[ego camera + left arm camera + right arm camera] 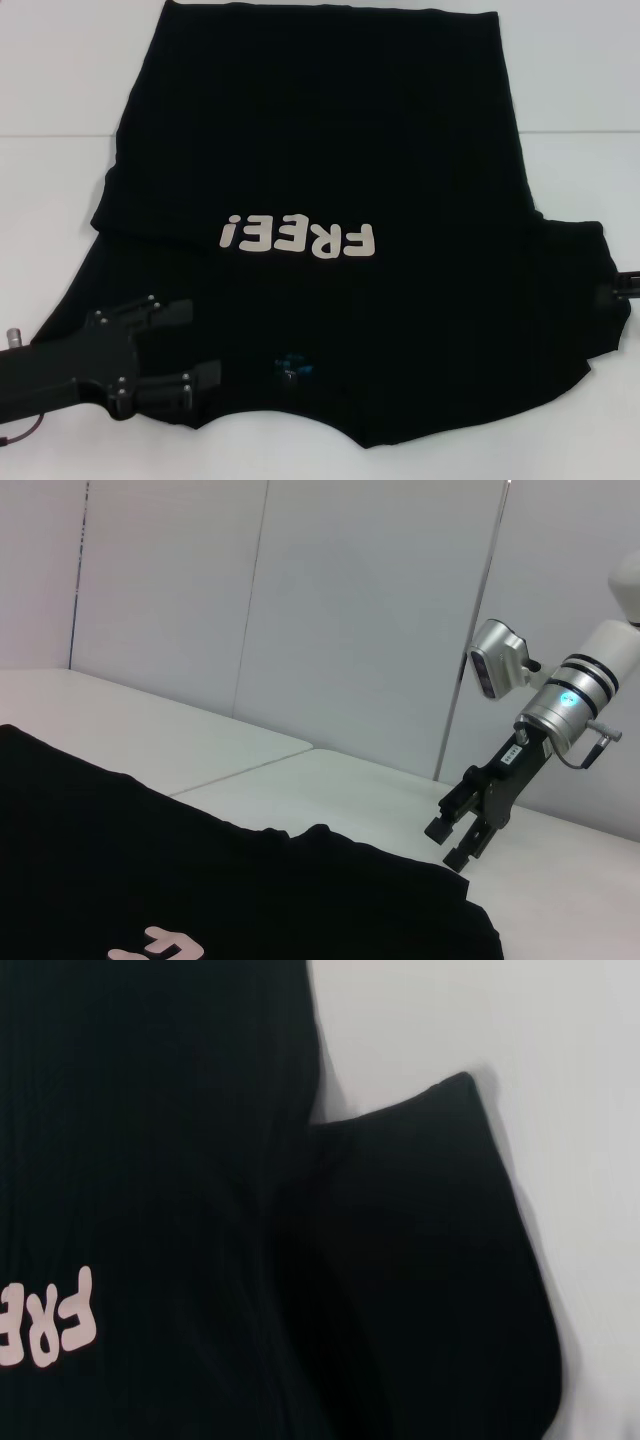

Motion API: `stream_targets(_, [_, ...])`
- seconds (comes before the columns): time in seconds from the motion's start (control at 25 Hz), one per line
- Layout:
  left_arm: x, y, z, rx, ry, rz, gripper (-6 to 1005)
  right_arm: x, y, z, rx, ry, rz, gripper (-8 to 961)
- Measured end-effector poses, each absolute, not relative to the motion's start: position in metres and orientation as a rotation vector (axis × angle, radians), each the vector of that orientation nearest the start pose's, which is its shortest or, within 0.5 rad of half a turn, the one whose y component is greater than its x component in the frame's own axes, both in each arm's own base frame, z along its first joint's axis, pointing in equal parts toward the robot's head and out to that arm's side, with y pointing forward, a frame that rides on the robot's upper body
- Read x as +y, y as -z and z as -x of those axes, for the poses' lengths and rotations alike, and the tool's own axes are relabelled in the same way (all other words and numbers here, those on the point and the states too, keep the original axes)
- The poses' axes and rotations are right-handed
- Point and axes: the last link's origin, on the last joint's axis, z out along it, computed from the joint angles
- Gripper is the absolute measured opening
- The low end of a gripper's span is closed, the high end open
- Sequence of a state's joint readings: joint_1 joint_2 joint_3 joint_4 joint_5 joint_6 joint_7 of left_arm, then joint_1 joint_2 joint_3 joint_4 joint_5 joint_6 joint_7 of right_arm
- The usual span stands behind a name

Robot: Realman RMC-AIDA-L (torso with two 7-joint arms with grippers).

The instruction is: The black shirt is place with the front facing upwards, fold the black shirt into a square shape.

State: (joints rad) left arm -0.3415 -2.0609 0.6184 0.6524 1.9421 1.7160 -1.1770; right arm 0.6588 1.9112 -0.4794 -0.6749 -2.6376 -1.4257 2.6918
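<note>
The black shirt [330,150] lies spread on the white table [60,60], front up, with the white "FREE!" print [298,238] upside down to me and the blue neck tag [293,365] near my side. My left gripper [205,342] is open over the shirt's near-left shoulder, with nothing between its fingers. My right gripper [625,285] shows only at the right edge, beside the right sleeve [585,300]. In the left wrist view the right gripper [447,846] hangs open just above the table past the sleeve edge. The right wrist view shows the sleeve [430,1260] below it.
A seam between two table tops [580,132] runs across beneath the shirt. Bare white table [350,790] lies to the right of the shirt and at the far left. Pale wall panels [350,600] stand behind the table.
</note>
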Motion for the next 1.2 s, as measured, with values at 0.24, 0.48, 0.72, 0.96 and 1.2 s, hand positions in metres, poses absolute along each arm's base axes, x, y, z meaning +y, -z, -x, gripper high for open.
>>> stream_targets(0.24, [0.27,-0.019,0.305,-0.537,0.814,2.65,887,0.362,-0.069,-0.335,2.115,-0.198,1.796,925])
stream_targets(0.48, [0.27,-0.018,0.304,-0.536,0.817,2.651,887,0.366,-0.063,-0.334,2.106,-0.203,1.801,925])
stream_targets(0.72, [0.27,-0.017,0.303,-0.536,0.82,2.651,886,0.371,-0.062,-0.331,2.084,-0.211,1.801,925])
stream_targets(0.96, [0.27,-0.017,0.303,-0.543,0.825,2.651,886,0.375,-0.057,-0.328,2.071,-0.216,1.81,924])
stream_targets(1.2, [0.27,-0.018,0.303,-0.551,0.826,2.648,887,0.38,-0.054,-0.324,2.055,-0.231,1.831,924])
